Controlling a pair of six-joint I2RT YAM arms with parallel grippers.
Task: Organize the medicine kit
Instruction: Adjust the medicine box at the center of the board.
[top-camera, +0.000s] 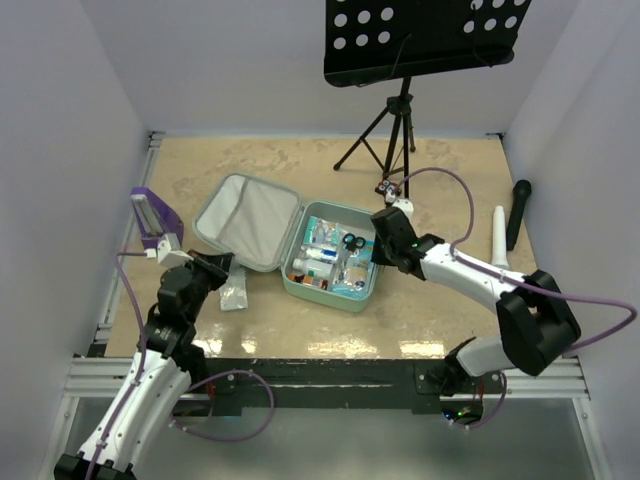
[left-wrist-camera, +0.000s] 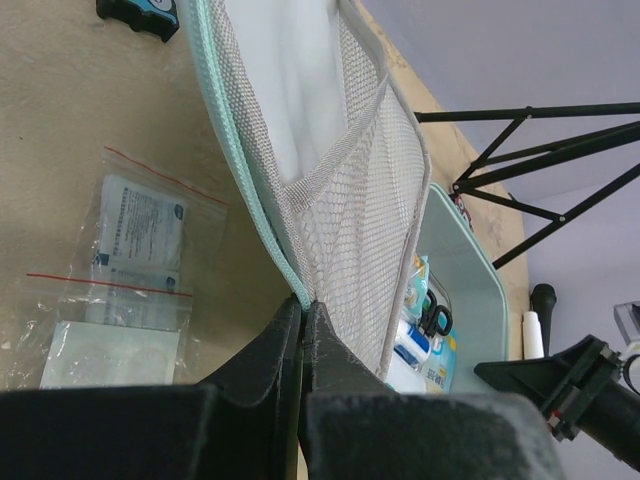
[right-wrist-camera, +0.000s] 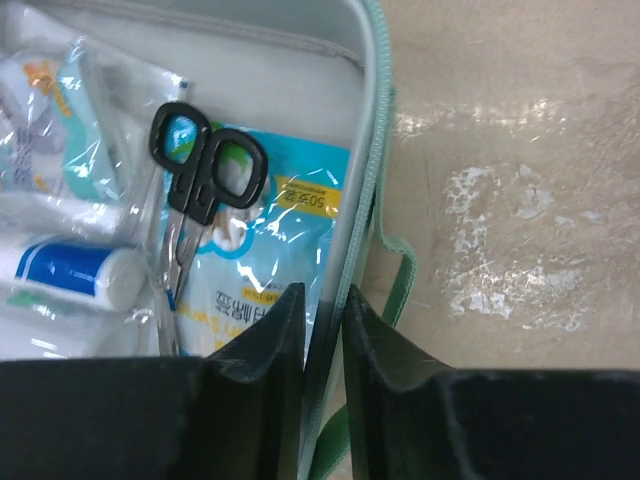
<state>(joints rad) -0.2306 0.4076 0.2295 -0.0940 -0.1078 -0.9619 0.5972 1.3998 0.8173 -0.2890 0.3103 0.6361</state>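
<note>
The medicine kit (top-camera: 345, 295) lies open mid-table, a mint-green case with its lid (top-camera: 250, 215) folded out to the left. My left gripper (left-wrist-camera: 303, 308) is shut on the lid's near edge, right beside the mesh pocket (left-wrist-camera: 370, 170). My right gripper (right-wrist-camera: 323, 300) straddles the base's right wall (right-wrist-camera: 372, 150), one finger inside and one outside, pinching it. Inside the base lie black-handled scissors (right-wrist-camera: 200, 175), a blue packet (right-wrist-camera: 275, 255) and a white and blue tube (right-wrist-camera: 70, 275).
A clear zip bag (left-wrist-camera: 125, 270) with packets lies on the table in front of the lid. A purple stand (top-camera: 153, 215) sits at far left. A music stand's tripod (top-camera: 395, 125) rises behind the kit. At right lie a white tube (top-camera: 499, 235) and a black microphone (top-camera: 518, 210).
</note>
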